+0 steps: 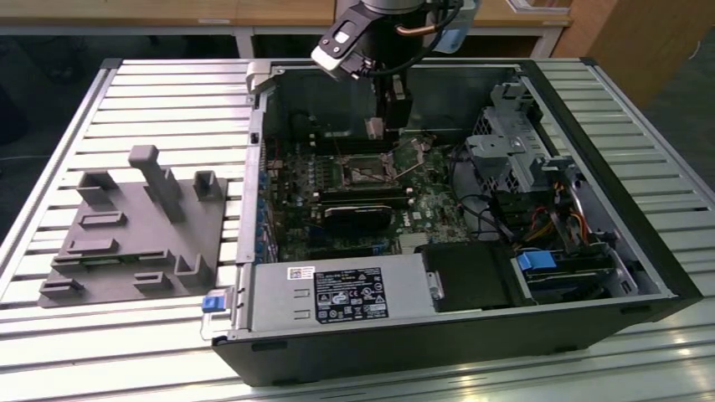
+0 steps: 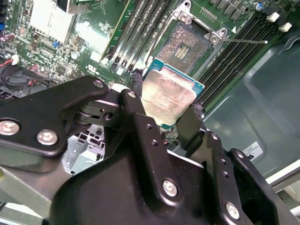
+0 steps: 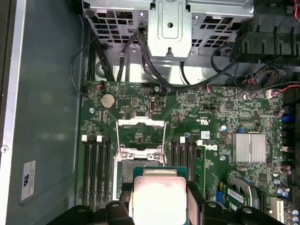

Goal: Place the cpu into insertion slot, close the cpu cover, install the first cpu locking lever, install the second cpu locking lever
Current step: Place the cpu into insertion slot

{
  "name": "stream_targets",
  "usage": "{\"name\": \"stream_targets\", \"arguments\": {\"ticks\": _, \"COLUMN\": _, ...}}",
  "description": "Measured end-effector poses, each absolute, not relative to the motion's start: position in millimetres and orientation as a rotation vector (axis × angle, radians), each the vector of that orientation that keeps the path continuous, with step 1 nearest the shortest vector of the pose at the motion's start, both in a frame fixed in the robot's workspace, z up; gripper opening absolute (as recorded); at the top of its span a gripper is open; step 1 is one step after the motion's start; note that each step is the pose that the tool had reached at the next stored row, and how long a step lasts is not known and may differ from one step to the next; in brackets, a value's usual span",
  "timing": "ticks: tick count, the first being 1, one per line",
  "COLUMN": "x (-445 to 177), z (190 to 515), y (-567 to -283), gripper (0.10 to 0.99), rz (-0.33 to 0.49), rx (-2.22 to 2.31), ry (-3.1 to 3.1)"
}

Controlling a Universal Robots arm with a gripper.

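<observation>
Fingers (image 2: 192,124) clamped on cpu (image 2: 169,97) edges, metal face away from motherboard (image 2: 61,70), clear of open insertion slot (image 2: 186,44).

Gripper (image 3: 159,210) pinches the cpu (image 3: 158,194) by two opposite edges, a black finger (image 3: 194,201) on each side, the chip's pale metal face toward the camera. The cpu is held beside the insertion slot (image 3: 123,171); most of the dark socket and silver rim shows beside the chip. They do not touch. The cpu cover (image 3: 140,123) is flipped open just beyond the slot, with the green motherboard (image 3: 211,112) visible through its window. Black memory slots (image 3: 96,171) flank the socket. Coin cell battery (image 3: 108,100) near the cover. Finned silver heatsink (image 3: 253,147) well apart. Metal drive cage (image 3: 168,28) and black cables (image 3: 140,56) past the board's edge.
</observation>
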State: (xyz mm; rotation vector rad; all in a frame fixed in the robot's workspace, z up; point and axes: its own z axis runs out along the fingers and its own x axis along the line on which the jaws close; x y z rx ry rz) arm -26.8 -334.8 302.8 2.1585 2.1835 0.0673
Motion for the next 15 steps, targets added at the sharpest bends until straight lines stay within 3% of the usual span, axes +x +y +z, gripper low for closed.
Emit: {"name": "stream_targets", "arguments": {"ticks": 15, "x": -27, "z": 286, "y": -332, "gripper": 0.537, "rz": 0.078, "rx": 2.164, "ry": 2.188}}
